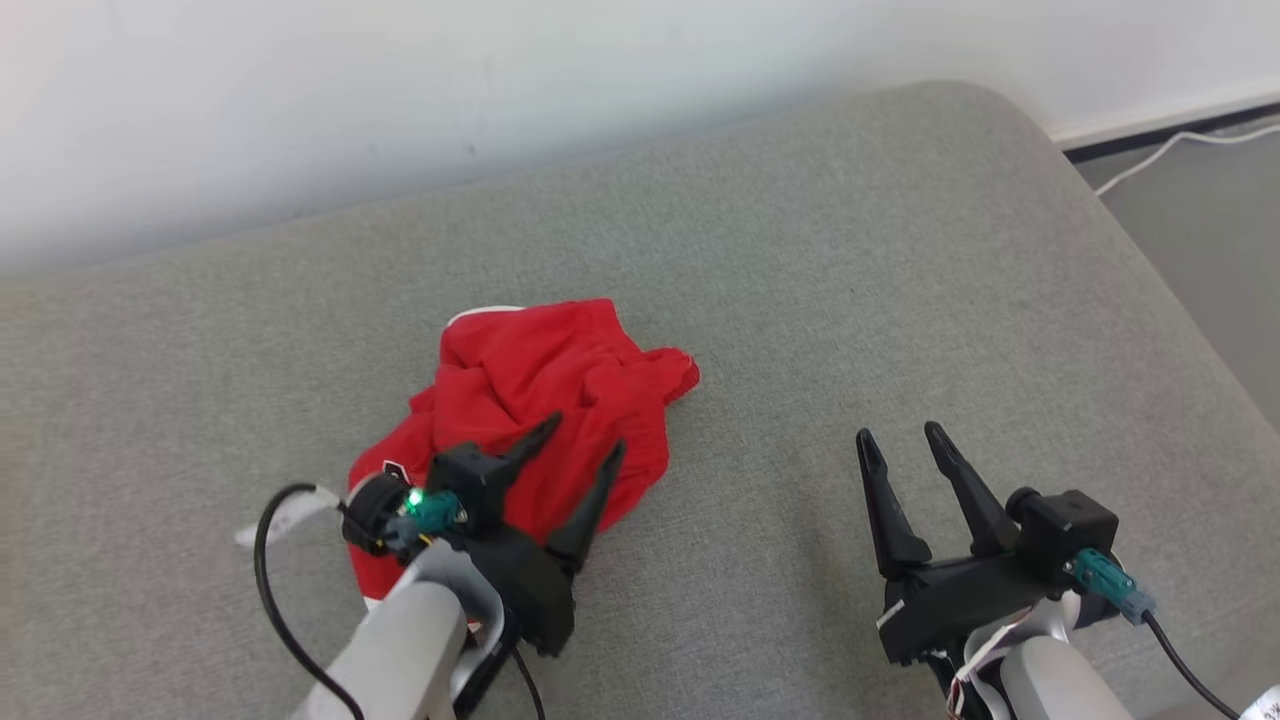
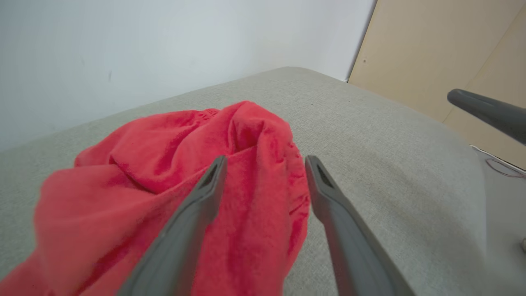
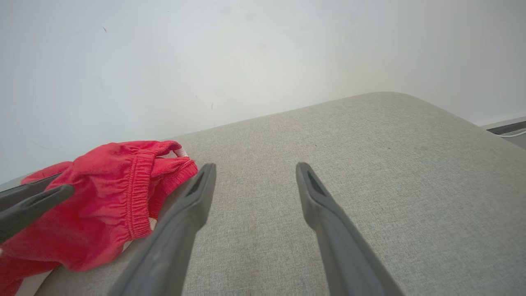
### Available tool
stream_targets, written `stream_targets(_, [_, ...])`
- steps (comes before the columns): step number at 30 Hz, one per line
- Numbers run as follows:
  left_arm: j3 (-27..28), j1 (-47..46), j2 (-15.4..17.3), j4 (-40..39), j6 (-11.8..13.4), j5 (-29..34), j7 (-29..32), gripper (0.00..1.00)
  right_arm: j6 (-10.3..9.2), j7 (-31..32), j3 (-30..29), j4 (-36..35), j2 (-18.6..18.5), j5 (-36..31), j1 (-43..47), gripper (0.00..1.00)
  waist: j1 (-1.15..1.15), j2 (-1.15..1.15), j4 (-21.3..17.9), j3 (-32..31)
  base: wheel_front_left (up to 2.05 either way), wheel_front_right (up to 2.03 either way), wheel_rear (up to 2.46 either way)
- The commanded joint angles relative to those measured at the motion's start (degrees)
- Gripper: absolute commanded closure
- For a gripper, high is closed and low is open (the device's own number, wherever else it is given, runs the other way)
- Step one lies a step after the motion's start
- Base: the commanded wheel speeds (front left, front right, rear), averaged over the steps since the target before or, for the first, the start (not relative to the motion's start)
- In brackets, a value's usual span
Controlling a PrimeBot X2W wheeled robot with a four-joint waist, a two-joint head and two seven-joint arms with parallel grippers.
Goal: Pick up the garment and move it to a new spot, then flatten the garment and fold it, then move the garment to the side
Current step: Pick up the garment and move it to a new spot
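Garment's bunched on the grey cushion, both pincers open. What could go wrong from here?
The red garment lies crumpled in layers; the open left pincer above it may pinch several folds. The right pincer sits over bare cushion, apart from the cloth, so a one-sided pull might drag the heap.

My garment point(image 1: 560, 390) is bright red, with a thin white edge point(image 1: 480, 314) on its far side and a small dark mark point(image 1: 392, 470) low on its left. The cushion point(image 1: 900, 250) is light grey in a fine flecked weave. My left gripper point(image 1: 587, 433) and right gripper point(image 1: 897, 431) look black from my head, dark grey up close. The left plug point(image 1: 435, 510) and right plug point(image 1: 1100, 578) are teal, and the cable point(image 1: 265, 590) is black. A green light point(image 1: 413, 497) glows by the left plug. My left forearm point(image 1: 400, 640) is pale grey. The wall point(image 1: 300, 90) is white, and the panel point(image 2: 431, 53) is beige
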Motion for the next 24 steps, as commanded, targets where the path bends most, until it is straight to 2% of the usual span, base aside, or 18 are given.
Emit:
stream_targets(1, [-0.2,1.8,-0.1,-0.7,0.2,-0.8,-1.1,0.00,0.02,0.0,0.0,0.1,-0.2,0.1,0.9,0.00,0.00,0.00,1.2,-1.4,0.00,0.00,0.00])
stream_targets(4, [-0.5,3.3,-0.3,-2.1,0.6,-1.2,-1.6,0.00,0.02,0.2,0.1,0.0,-0.2,0.0,1.5,0.00,0.00,0.00,1.8,-2.3,0.00,0.00,0.00])
stream_targets(9, [0.3,7.4,-0.2,-6.9,3.1,-1.3,-2.5,0.00,0.02,0.5,-0.2,-0.4,-0.4,0.2,2.8,0.00,0.00,0.00,3.5,-4.2,0.00,0.00,0.00])
stream_targets(21, [5.3,16.9,4.3,-15.3,9.5,-0.7,-2.9,0.00,0.03,1.3,-1.1,-1.4,-0.5,0.2,5.7,0.00,0.00,0.00,8.1,-6.6,0.00,0.00,0.00])
stream_targets(24, [7.1,19.4,5.3,-18.0,11.8,0.2,-2.9,0.00,0.02,1.5,-1.3,-1.5,-0.3,0.0,6.5,0.00,0.00,0.00,8.9,-7.5,0.00,0.00,0.00])
